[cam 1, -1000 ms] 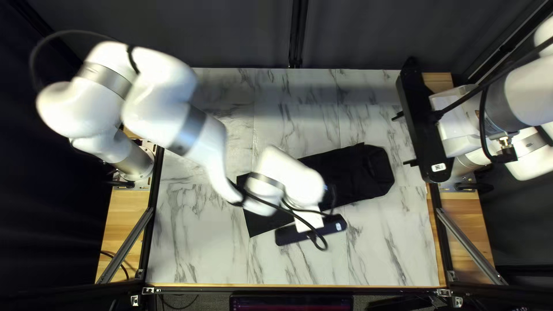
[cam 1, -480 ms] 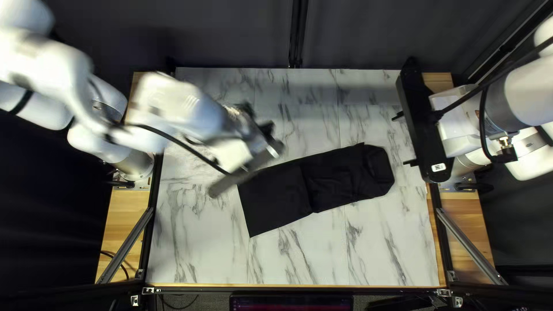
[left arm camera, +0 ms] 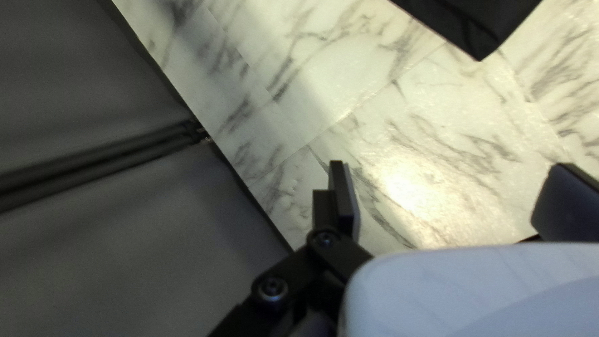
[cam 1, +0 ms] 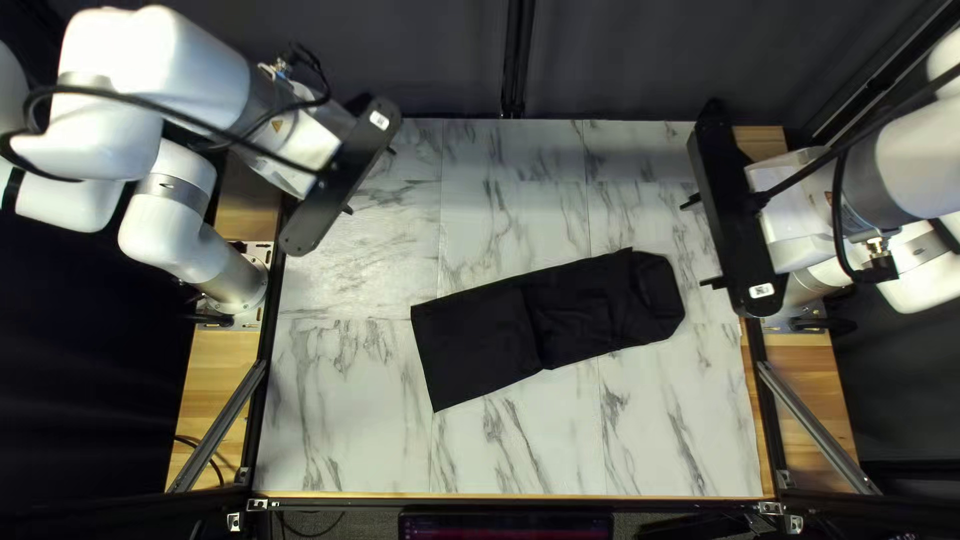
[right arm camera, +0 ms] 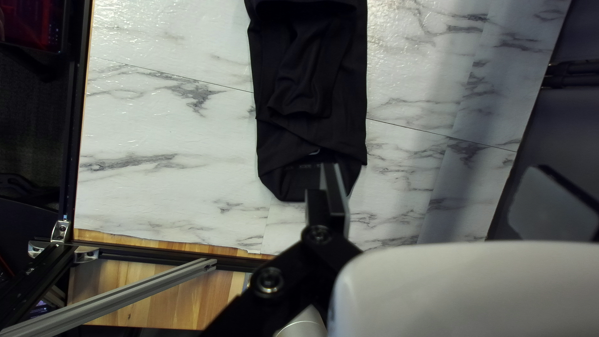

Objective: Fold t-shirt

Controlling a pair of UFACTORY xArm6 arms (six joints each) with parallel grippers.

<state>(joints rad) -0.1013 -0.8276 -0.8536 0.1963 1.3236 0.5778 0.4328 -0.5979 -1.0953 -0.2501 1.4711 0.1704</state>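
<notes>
1 shirt [cam 1: 480,340], long folded strip, flat mid-table [cam 1: 340,440], aslant.
2 grippers, both released, 2 fingers each spread wide, well apart from the shirt: left gripper [cam 1: 370,181] by the table's far left corner, right gripper [cam 1: 693,245] at its right edge. 1 dark curtain [cam 1: 640,60] behind the far edge.

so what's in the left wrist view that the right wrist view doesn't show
Only the left wrist view: my open left claw and a pointed corner of the black shirt.
Only the right wrist view: my open right claw, the shirt's tapered end, bare wood and a metal brace.
Both: part of the shirt, marbled tabletop, dark curtain.
</notes>
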